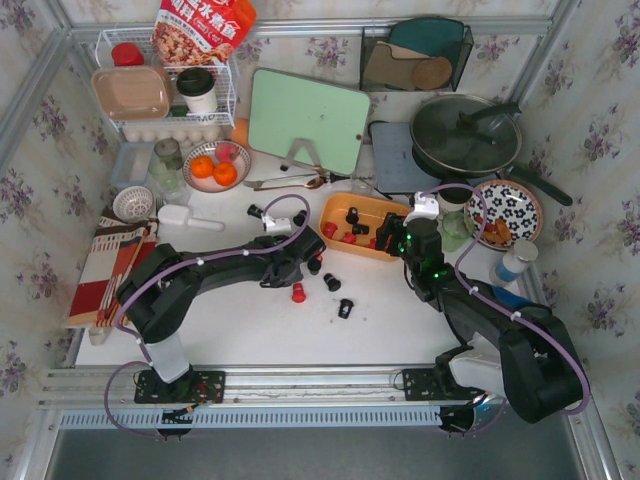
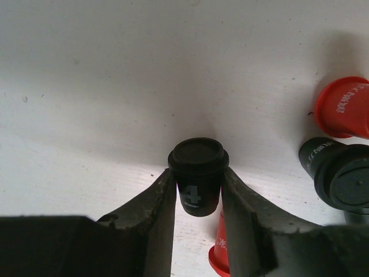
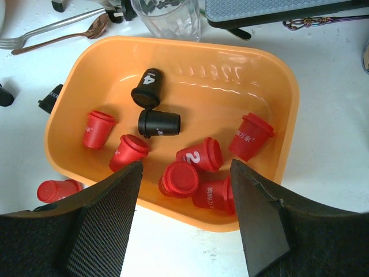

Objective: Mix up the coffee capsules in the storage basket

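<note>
Your storage basket point(image 3: 173, 43) is orange. Its coffee capsules point(image 3: 131, 151) are mostly red, one with a white 2, and two are black. The black capsule point(image 2: 198, 164) at your dark left end effector point(image 2: 198, 179) bears a white 4. The surface point(image 2: 115, 69) is white. The plate point(image 1: 510, 205) shows black-and-white flowers; the cloth point(image 1: 105, 275) has red and white stripes.

Probably a home kitchen corner: floral wallpaper point(image 1: 600, 150), lidded frying pan point(image 1: 465, 135), green cutting board point(image 1: 305, 120), wire rack point(image 1: 228, 90).
</note>
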